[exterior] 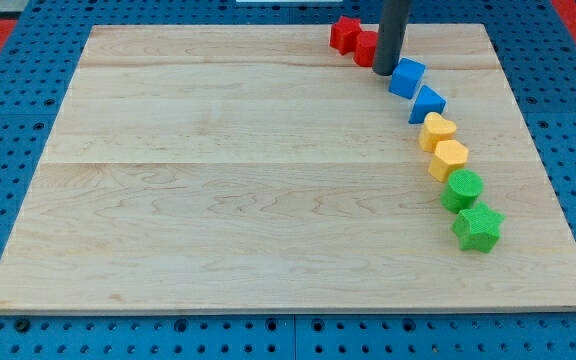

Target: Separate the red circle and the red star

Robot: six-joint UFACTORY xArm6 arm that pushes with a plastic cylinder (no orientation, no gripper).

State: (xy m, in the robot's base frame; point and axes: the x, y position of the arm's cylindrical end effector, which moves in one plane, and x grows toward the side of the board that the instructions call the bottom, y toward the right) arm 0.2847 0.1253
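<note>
The red star (pixel 344 33) lies near the view's top edge of the wooden board (pixel 218 180). The red circle (pixel 367 47) touches it on its lower right and is partly hidden by the rod. My tip (pixel 384 71) rests on the board just right of and below the red circle, between it and the blue cube (pixel 406 77). The rod rises straight up out of the view's top.
A curved line of blocks runs down the view's right: the blue cube, a blue triangle (pixel 427 103), two yellow blocks (pixel 437 130) (pixel 449 158), a green circle (pixel 462 189) and a green star (pixel 477 227). A blue pegboard (pixel 8 150) surrounds the board.
</note>
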